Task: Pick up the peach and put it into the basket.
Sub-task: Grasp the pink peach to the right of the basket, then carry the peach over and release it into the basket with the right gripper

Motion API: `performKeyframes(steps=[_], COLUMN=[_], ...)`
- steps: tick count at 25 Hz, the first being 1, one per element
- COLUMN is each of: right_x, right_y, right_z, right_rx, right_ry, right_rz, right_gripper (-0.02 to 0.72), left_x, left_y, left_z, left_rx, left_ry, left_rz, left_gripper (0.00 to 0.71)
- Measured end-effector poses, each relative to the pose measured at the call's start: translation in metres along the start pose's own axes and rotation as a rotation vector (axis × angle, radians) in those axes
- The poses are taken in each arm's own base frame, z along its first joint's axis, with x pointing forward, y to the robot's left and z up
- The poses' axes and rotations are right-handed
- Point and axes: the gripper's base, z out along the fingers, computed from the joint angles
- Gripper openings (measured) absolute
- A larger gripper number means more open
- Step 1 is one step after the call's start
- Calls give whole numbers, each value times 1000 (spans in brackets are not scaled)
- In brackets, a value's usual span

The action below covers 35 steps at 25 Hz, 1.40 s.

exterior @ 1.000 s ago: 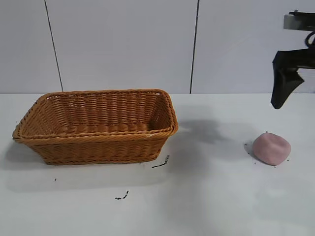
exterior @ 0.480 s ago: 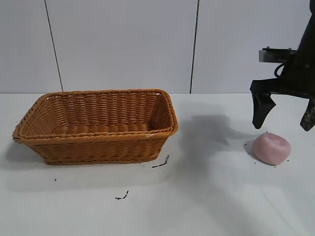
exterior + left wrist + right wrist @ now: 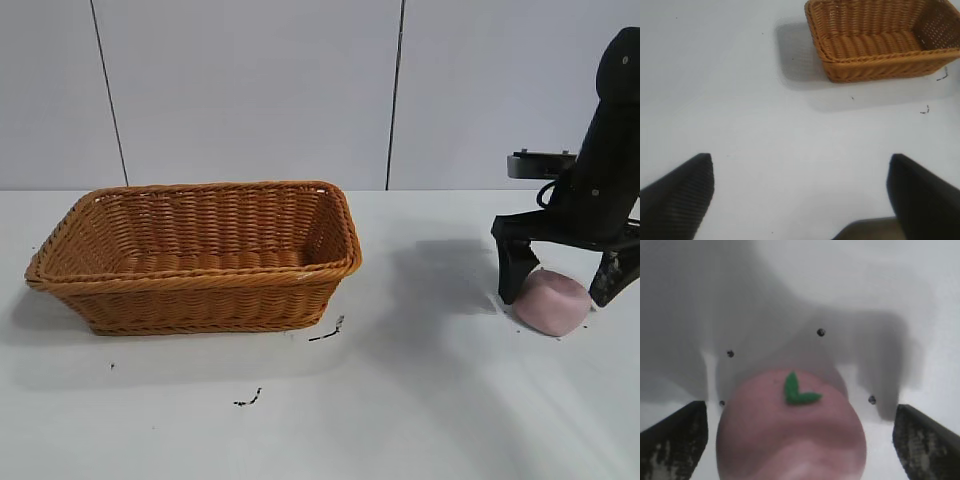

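The pale pink peach (image 3: 552, 301) lies on the white table at the right. In the right wrist view the peach (image 3: 790, 430) shows a small green leaf on top. My right gripper (image 3: 560, 288) is open and straddles the peach, one finger on each side with gaps to both. The orange-brown wicker basket (image 3: 198, 255) stands at the left and holds nothing. It also shows in the left wrist view (image 3: 880, 42). My left gripper (image 3: 800, 195) is open and empty over bare table, away from the basket, out of the exterior view.
Small black marks (image 3: 326, 333) lie on the table in front of the basket, and black dots (image 3: 820, 332) surround the peach. A white panelled wall stands behind the table.
My right gripper has come down from the upper right and now has its open fingers on both sides of the peach. The peach and basket have not moved.
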Motion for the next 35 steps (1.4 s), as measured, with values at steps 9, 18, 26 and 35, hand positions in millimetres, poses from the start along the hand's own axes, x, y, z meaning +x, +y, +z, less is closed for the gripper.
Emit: performKeyframes(steps=[9, 18, 26, 35], right_x=[-2, -46, -73, -74], right_y=[1, 7, 48, 149], right_z=[-6, -91, -160, -180], right_rx=[-9, -19, -24, -94], right_ry=[20, -97, -271, -388], right_rz=[2, -24, -107, -305], right_gripper=[80, 33, 27, 27], left_x=[0, 0, 0, 0], left_y=[0, 0, 0, 0], left_z=[0, 0, 0, 0], left_rx=[0, 0, 0, 0], left_ry=[0, 0, 0, 0], left_rz=[0, 0, 0, 0], left_gripper=[692, 692, 692, 692])
